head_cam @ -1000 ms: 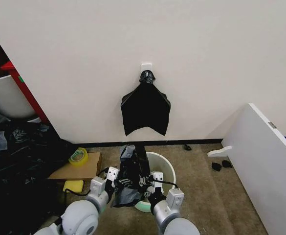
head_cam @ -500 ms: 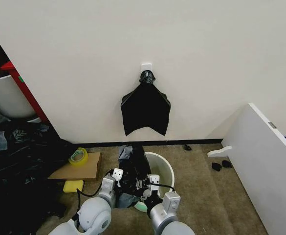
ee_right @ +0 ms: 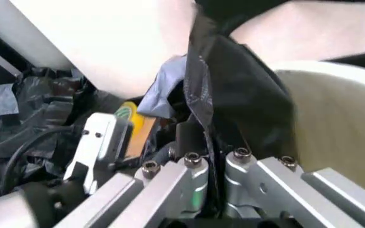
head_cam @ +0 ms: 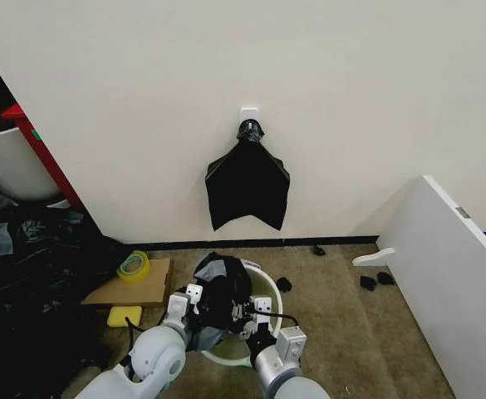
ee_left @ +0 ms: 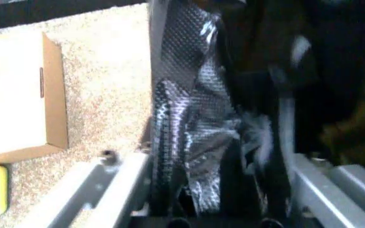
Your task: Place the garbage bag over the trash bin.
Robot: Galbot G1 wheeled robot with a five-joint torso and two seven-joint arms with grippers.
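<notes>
While a second ago the bag (head_cam: 223,287) hung tall and narrow beside the bin (head_cam: 263,293), it now sits lower and spread wider across the bin's mouth, and the bin looks tipped toward the robot. That suggests the opening is being worked over the rim, though the far rim is bare and the job is not done. The left gripper (head_cam: 194,301) and right gripper (head_cam: 252,312) are low at the near rim, the right with jaws clamped on a fold of the plastic, the left still closing on one. It is thin, glossy black, heavily wrinkled, with a greyish patch where light catches its top.
</notes>
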